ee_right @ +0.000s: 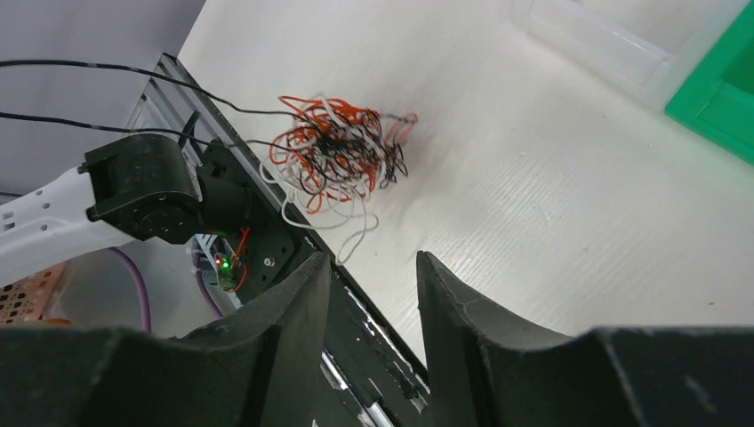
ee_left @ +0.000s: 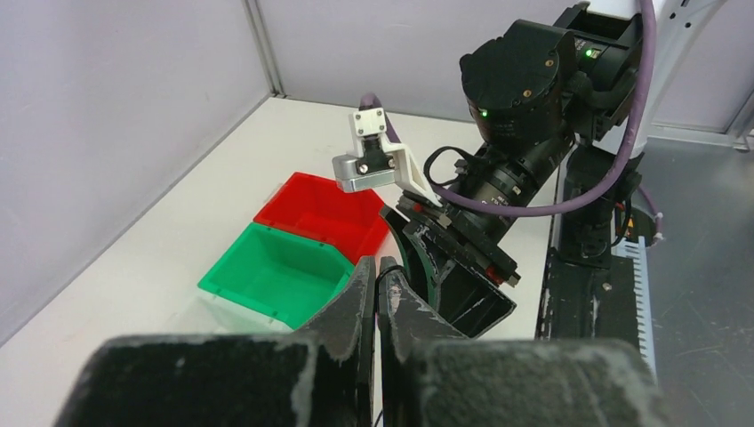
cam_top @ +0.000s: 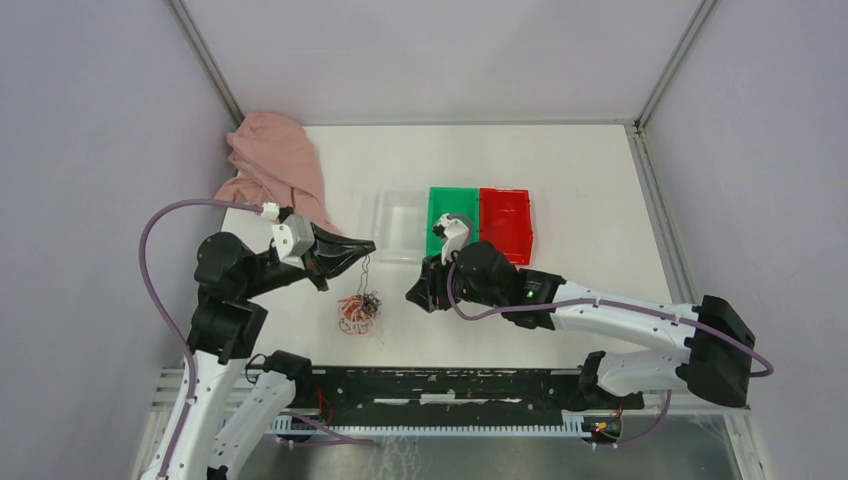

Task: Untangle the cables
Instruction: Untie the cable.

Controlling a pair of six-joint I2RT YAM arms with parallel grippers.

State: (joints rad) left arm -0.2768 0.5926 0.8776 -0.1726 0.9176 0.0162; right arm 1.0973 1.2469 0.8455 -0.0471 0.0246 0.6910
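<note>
White table (cam_top: 600, 200): L end effector (cam_top: 367, 246) clamps cables (cam_top: 358, 310) strand; R end effector (ee_right: 372, 267) half-open, empty.

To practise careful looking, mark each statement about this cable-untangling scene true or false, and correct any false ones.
1. The cables lie inside the green bin. False: they rest on the table, outside every bin.
2. The left hand is shut, a thin strand running from it to the cables. True.
3. The right hand grips the cables. False: its fingers stand apart, short of them, holding nothing.
4. The green bin sits between a clear bin and a red bin. True.
</note>
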